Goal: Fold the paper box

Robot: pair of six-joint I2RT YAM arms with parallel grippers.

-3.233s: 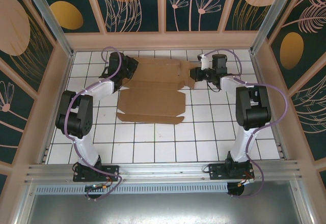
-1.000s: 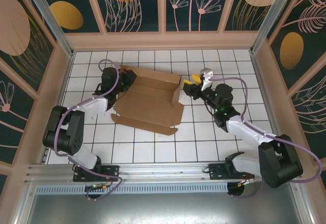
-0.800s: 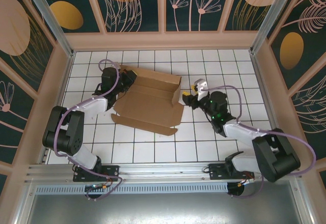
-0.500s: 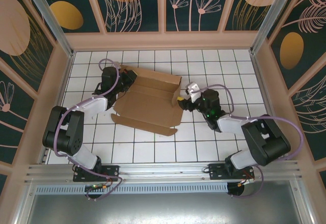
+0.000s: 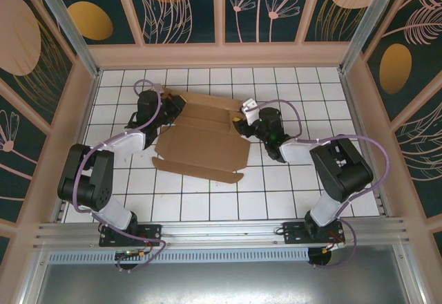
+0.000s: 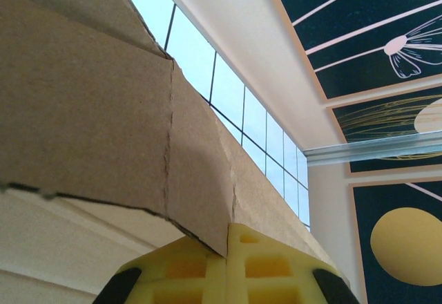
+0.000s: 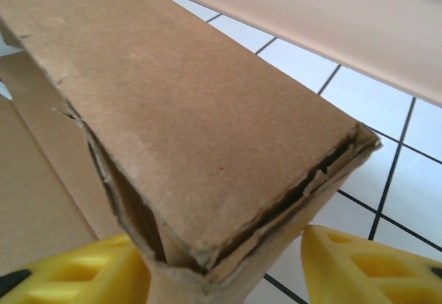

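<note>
The left gripper (image 6: 228, 252) is pinched tight on a raised edge of the paper box (image 6: 103, 110), with its yellow fingers (image 6: 179, 269) meeting on the cardboard. The right gripper (image 7: 221, 262) stands part-open astride a doubled-over side wall, one finger against the board and the other just clear of it. Between the two grippers the box lies part-folded. It is plain brown cardboard, ragged at its cut edges and creased along its score lines. The far wall and the wall at the right gripper are lifted, while the base and a long near-side flap lie low. Beneath it runs the bench (image 5: 290, 193), laid with white square tiles and dark grout. Beyond the grippers rise teal wall panels (image 5: 186, 0) with gold discs and pale line-drawn flowers, framed in pale wood and aluminium posts (image 5: 65, 21).
</note>
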